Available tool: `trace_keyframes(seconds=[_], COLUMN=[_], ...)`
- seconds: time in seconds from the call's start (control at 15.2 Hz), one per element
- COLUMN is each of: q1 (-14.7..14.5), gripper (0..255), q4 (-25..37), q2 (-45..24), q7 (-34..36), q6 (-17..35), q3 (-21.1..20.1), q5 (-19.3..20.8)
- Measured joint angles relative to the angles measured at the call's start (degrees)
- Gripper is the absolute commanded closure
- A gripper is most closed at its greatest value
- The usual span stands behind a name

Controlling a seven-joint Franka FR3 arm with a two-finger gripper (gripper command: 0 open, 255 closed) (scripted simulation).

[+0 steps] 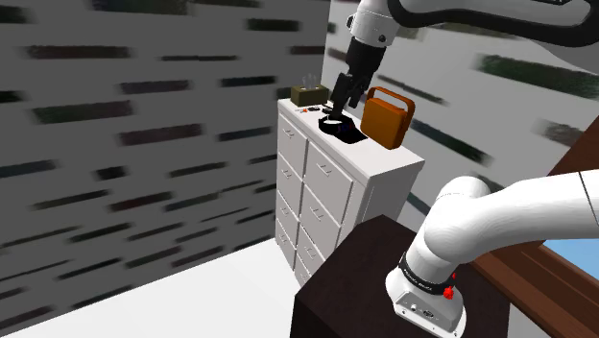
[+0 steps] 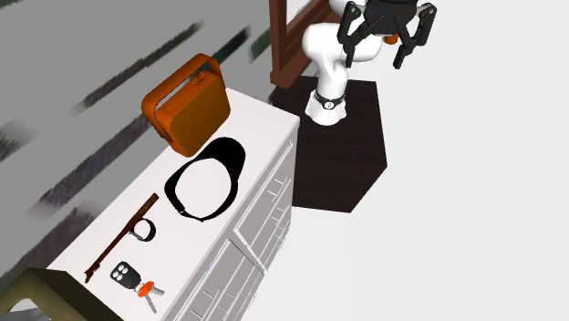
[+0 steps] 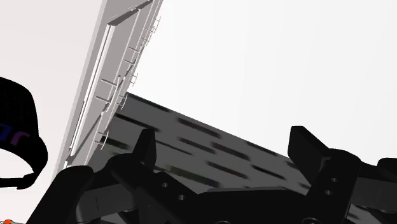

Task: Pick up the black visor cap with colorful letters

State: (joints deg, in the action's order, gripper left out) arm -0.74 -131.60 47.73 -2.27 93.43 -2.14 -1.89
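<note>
The black visor cap (image 2: pixel 205 181) lies flat on the white dresser top (image 2: pixel 264 137), its brim toward the orange case. In the shoulder view the visor cap (image 1: pixel 338 129) is overlapped by my gripper (image 1: pixel 339 106), which is really off to the side, out past the drawer front. In the wrist view the visor cap (image 3: pixel 19 127) shows coloured letters on its band, off to the side of the left finger (image 3: pixel 146 149). My gripper (image 3: pixel 226 149) is open with nothing between its fingers. From the second exterior view the gripper (image 2: pixel 372 62) has its fingers spread wide.
An orange case (image 2: pixel 187 105) stands upright just beyond the visor. A brown stick (image 2: pixel 118 237), a small ring (image 2: pixel 143 230) and a key fob with keys (image 2: pixel 137 281) lie farther along the top, near an olive box (image 1: pixel 309 93). The dark stand (image 2: pixel 342 146) abuts the dresser.
</note>
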Motion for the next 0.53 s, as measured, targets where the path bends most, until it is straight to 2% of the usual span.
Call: trace_keyframes(seconds=[0.26, 0.53], q1=[0.6, 1.8], gripper=[0, 0], q4=[-0.5, -1.1], q2=[-2.0, -6.5], q7=[-1.9, -5.9], q6=[2.3, 7.1], q3=[1.8, 5.7], q5=[0.9, 2.7])
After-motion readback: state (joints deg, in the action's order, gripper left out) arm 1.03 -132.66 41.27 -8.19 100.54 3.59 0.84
